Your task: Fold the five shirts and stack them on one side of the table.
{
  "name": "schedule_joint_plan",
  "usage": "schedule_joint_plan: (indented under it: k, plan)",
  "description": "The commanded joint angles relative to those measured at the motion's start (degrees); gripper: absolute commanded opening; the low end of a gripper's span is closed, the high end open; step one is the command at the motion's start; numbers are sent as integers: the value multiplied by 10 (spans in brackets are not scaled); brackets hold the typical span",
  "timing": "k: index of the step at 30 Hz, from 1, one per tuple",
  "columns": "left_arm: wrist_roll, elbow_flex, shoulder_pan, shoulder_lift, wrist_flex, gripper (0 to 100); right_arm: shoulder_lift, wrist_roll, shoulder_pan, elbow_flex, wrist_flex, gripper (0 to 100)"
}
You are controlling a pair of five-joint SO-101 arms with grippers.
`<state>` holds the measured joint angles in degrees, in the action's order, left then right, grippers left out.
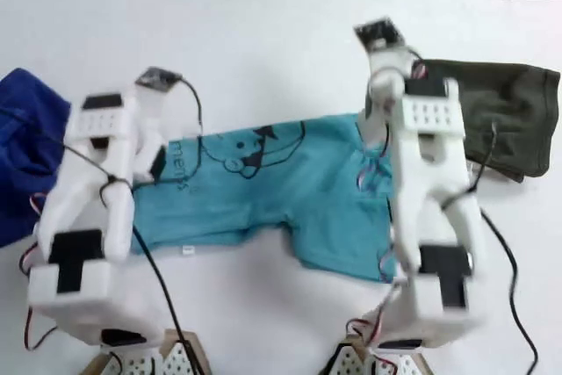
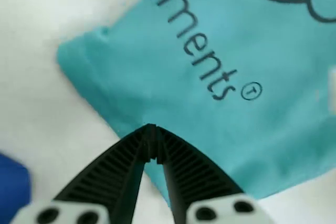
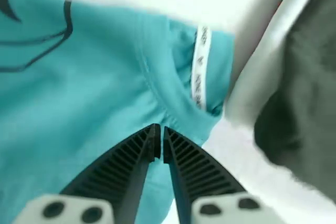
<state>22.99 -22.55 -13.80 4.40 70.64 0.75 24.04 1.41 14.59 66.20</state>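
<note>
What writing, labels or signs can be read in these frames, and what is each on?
Teal shirt, dark lettering: only the tail of a word is in frame, so no whole word reads.
Circled mark after that lettering: a small single-letter sign.
White neck tape inside the collar: printed, too blurred to read.
Small white tag at the hem: too small to read.

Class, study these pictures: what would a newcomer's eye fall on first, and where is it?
A teal shirt with a cartoon print lies spread across the middle of the table, the left gripper and right gripper shut and empty above its opposite ends. A blue shirt sits at one edge, a dark green shirt at the other.
</note>
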Motion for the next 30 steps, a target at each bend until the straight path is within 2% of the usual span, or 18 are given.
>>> schedule_joint_plan:
  k: [1,5,12,17,22,30]
  plan:
    - [4,-72,4,-62,-47,26,143,25,7,166,-56,19]
    - [28,-119,4,-62,-62,26,207,69,13,292,-85,19]
    - [33,-198,1,-62,-105,26,213,110,-15,433,-191,19]
    - [76,-206,-26,-62,-114,26,213,152,-59,461,-212,19]
    - [76,-162,-67,-62,-114,26,213,186,-105,467,-211,19]
    - [73,-119,-55,-62,-87,26,218,189,-146,466,-206,19]
